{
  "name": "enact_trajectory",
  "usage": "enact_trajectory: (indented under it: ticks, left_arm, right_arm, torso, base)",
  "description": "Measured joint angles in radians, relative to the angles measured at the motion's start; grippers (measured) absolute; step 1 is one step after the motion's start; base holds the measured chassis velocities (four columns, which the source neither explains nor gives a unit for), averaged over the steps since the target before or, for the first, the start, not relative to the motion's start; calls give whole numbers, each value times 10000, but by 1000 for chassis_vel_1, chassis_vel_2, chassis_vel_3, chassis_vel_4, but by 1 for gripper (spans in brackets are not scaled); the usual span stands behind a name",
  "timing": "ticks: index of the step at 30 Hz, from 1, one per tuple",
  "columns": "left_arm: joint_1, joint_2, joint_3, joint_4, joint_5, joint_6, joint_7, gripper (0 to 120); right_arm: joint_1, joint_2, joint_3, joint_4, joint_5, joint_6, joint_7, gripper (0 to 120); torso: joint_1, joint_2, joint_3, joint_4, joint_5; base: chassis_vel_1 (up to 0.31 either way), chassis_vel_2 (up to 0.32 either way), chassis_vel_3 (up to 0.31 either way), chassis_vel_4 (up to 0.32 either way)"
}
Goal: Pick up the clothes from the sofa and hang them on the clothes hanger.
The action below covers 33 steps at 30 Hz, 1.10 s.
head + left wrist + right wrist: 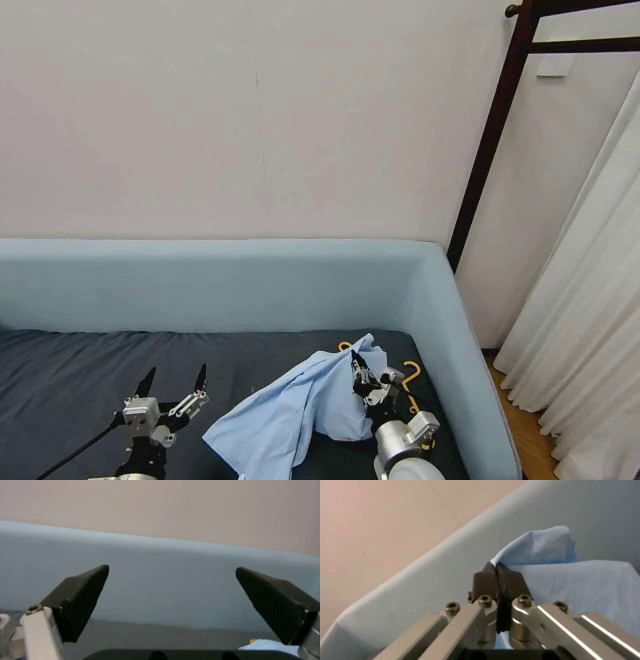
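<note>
A light blue shirt [290,410] beside yellow hangers [410,378] is lifted a little off the dark sofa seat [80,380] at the right end. My right gripper [362,376] is shut on the shirt's upper edge; in the right wrist view its fingers [496,581] pinch the blue cloth [545,551]. My left gripper [174,383] hovers over the seat to the shirt's left, open and holding nothing. The left wrist view shows its fingers [80,596] spread wide before the sofa back. A dark wooden clothes stand [490,140] rises behind the sofa's right arm.
The sofa has a pale blue back [200,285] and right arm [460,350]. A white wall stands behind it. White curtains [590,320] hang at the far right over a strip of wooden floor [525,440].
</note>
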Motion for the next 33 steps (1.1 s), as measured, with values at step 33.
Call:
enact_trajectory:
  ticks: [33]
  left_arm:
    - [-310, -570, 698, -18, 401, -860, -93, 100]
  right_arm:
    - [2573, -5939, -250, 2584, 3212, 956, -1577, 0]
  torso:
    - [0, -1, 1, -1, 2]
  base:
    - [0, 0, 0, 0]
